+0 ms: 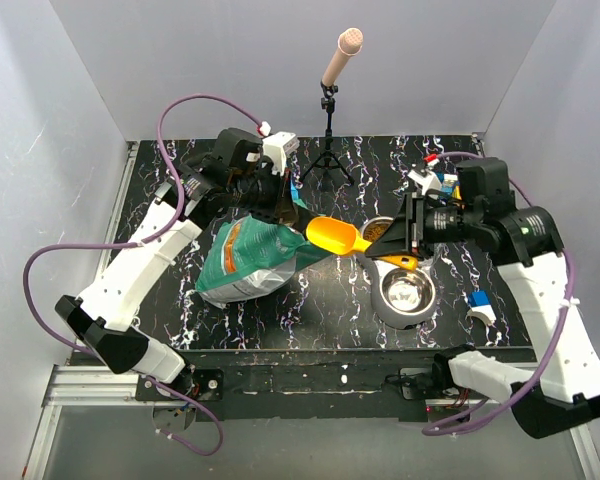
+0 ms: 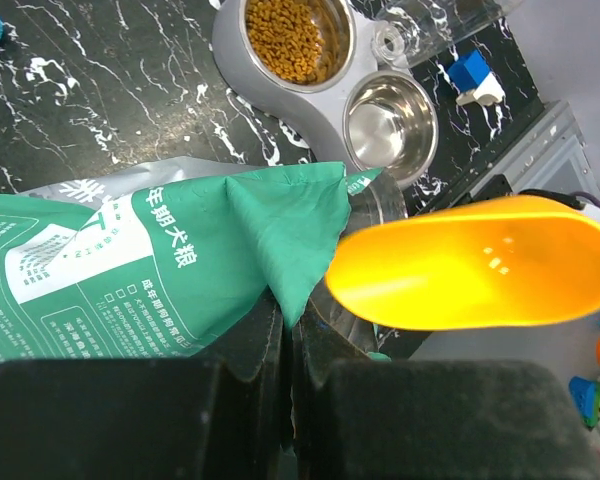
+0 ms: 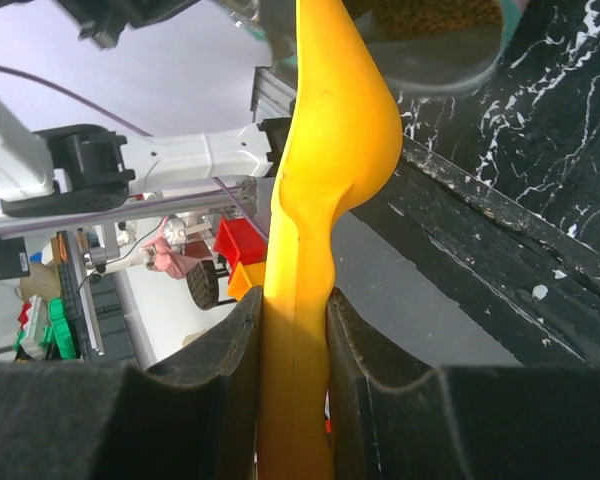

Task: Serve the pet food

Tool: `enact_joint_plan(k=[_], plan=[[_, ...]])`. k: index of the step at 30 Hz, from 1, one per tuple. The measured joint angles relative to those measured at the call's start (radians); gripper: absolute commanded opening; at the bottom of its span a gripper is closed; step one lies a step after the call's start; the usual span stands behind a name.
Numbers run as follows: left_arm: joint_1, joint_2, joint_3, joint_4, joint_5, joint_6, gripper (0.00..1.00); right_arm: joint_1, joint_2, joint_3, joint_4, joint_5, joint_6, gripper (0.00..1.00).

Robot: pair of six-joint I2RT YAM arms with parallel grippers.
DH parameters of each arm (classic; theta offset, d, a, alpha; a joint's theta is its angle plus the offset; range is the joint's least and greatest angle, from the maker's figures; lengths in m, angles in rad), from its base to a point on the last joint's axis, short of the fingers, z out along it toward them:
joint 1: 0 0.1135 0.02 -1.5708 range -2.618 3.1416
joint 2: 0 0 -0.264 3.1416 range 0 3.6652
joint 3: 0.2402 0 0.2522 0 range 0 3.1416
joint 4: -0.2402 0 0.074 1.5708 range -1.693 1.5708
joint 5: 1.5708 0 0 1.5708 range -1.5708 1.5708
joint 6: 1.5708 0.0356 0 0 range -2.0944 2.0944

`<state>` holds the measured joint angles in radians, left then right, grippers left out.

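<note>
Left gripper [image 2: 286, 345] pinches the green foil bag [image 2: 130, 270]; right gripper [image 3: 292, 340] clamps the yellow plastic scoop [image 3: 335, 120]. A slipped corner might collapse its mouth.

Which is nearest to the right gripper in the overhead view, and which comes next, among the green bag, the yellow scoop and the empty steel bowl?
1. yellow scoop: held in the right gripper, reaching out to its left.
2. empty steel bowl: just beyond the gripper, toward the table's near edge.
3. green bag: farthest, over on the left side of the table.
</note>
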<state>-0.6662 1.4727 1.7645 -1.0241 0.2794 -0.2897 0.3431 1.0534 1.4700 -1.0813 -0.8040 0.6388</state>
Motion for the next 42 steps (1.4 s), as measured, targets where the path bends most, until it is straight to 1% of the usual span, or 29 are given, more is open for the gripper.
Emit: enact_joint_plan(k=[8, 12, 16, 18, 23, 28, 32, 35, 42], plan=[[-0.001, -0.001, -0.01, 0.001, 0.073, 0.0, 0.0, 0.095, 0.164, 0.087, -0.032, 0.07, 0.01, 0.01], [-0.003, -0.001, -0.024, 0.016, 0.107, -0.013, 0.0, 0.156, 0.279, 0.216, -0.102, 0.142, 0.002, 0.01], [-0.003, -0.001, -0.025, 0.033, 0.108, -0.033, 0.0, 0.232, 0.397, 0.387, -0.197, 0.244, -0.02, 0.01], [-0.004, -0.003, -0.031, 0.049, 0.101, -0.054, 0.0, 0.274, 0.449, 0.444, -0.213, 0.297, -0.029, 0.01], [-0.009, -0.009, -0.044, 0.074, 0.075, -0.093, 0.0, 0.333, 0.552, 0.468, -0.24, 0.413, -0.053, 0.01], [-0.01, -0.009, -0.053, 0.098, 0.063, -0.113, 0.0, 0.358, 0.669, 0.558, -0.273, 0.489, -0.108, 0.01], [-0.009, -0.008, -0.055, 0.108, 0.064, -0.12, 0.0, 0.39, 0.723, 0.546, -0.276, 0.52, -0.145, 0.01], [-0.009, -0.005, -0.055, 0.109, 0.064, -0.123, 0.0, 0.409, 0.756, 0.522, -0.236, 0.512, -0.168, 0.01], [-0.004, 0.01, -0.076, 0.082, 0.041, -0.127, 0.0, 0.42, 0.763, 0.323, 0.003, 0.418, -0.171, 0.01]])
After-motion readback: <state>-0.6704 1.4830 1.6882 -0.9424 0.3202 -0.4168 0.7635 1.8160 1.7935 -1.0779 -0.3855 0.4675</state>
